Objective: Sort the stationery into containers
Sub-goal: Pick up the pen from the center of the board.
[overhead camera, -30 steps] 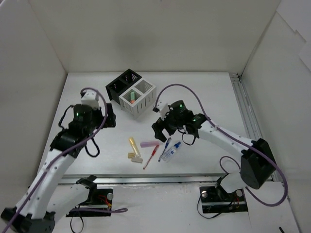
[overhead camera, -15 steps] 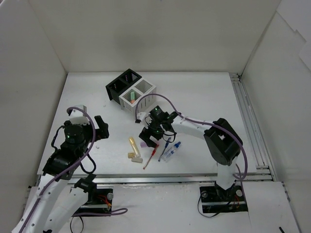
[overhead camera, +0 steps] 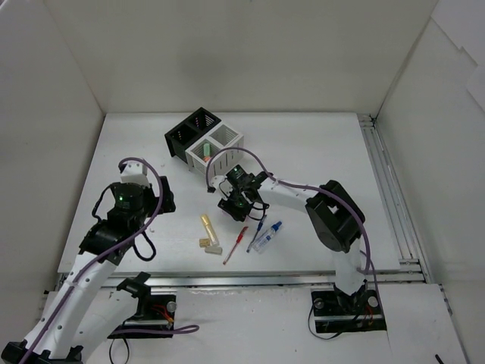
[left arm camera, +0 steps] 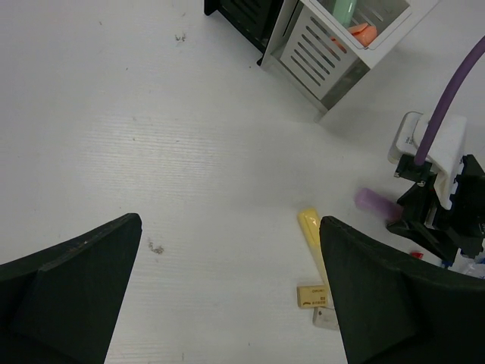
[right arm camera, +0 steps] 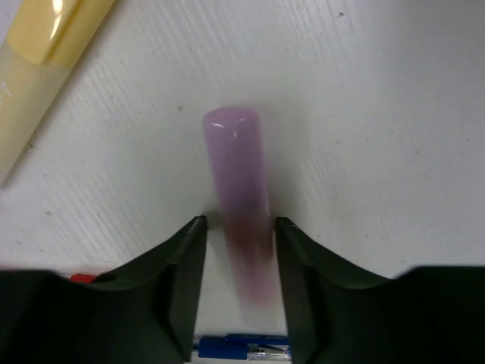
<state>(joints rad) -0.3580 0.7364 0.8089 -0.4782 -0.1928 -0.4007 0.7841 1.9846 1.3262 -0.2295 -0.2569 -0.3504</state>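
Moved since the earlier frame: right gripper, which has come in from further right of the white box and narrowed from fully spread to about a quarter.

- Right gripper: low on the table, just near of the white box. Fingers stand astride the pink marker. One finger looks against its side; a thin strip of table shows beside the other. Firm clamp: cannot tell.
- Pink marker: lying flat on the table, near of the white box.
- Left gripper: fingers fully spread, holding nothing, hanging over bare table to the near left of the white box.
- White box, one compartment: green-capped marker and orange marker.
- Black box: touching the white box on its far-left side.
- Yellow marker: near of the white box, left of the pink marker.
- Two erasers: nearer still, at the yellow marker's near end.
- Red pen, blue pen, bottle: near right of the white box.
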